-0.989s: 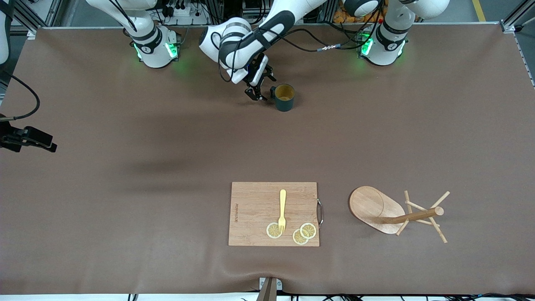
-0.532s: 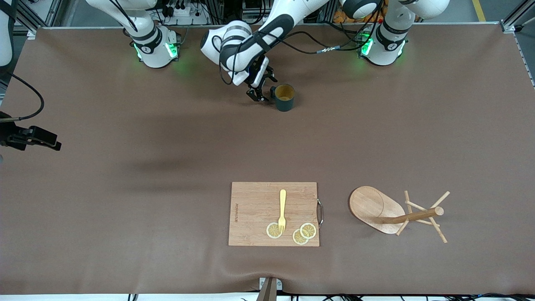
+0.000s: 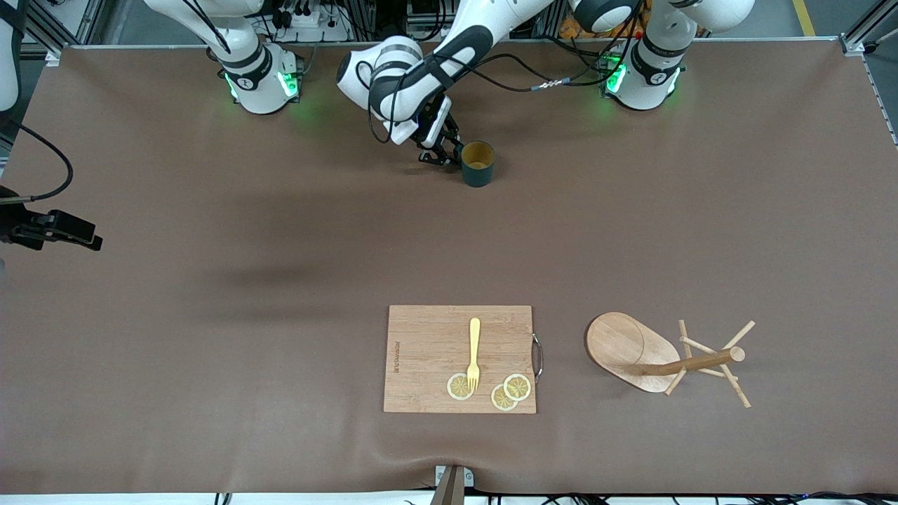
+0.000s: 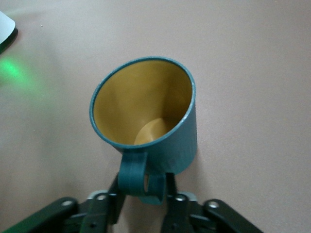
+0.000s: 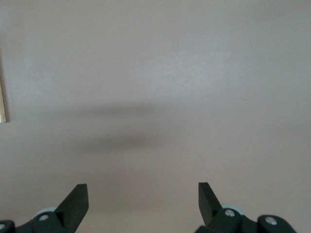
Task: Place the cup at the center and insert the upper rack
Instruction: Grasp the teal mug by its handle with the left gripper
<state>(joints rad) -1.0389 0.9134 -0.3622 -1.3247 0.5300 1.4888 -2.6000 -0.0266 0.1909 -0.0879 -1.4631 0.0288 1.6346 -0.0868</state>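
Observation:
The dark teal cup (image 3: 478,165) with a tan inside stands upright on the table near the robots' bases. My left gripper (image 3: 447,155) is down beside it, closing on the cup's small side handle. In the left wrist view the handle (image 4: 132,174) sits between the two black fingers (image 4: 108,200) of the left gripper (image 4: 144,183), with the cup (image 4: 181,141) just past them. The upper rack (image 3: 631,347), a light wooden mug tree, lies tipped on its side toward the left arm's end, much nearer the front camera. My right gripper (image 3: 90,242) waits open over bare table (image 5: 143,193).
A rectangular wooden cutting board (image 3: 428,351) lies near the table's front edge. It carries a yellow fork (image 3: 474,351) and three lemon slices (image 3: 511,391). The rack's pegs (image 3: 736,337) stick out toward the left arm's end. Brown table mat (image 3: 280,210) stretches between cup and board.
The left gripper's fingers are closing from open onto the cup's handle. The right gripper shifted slightly half a second back and has held still since.

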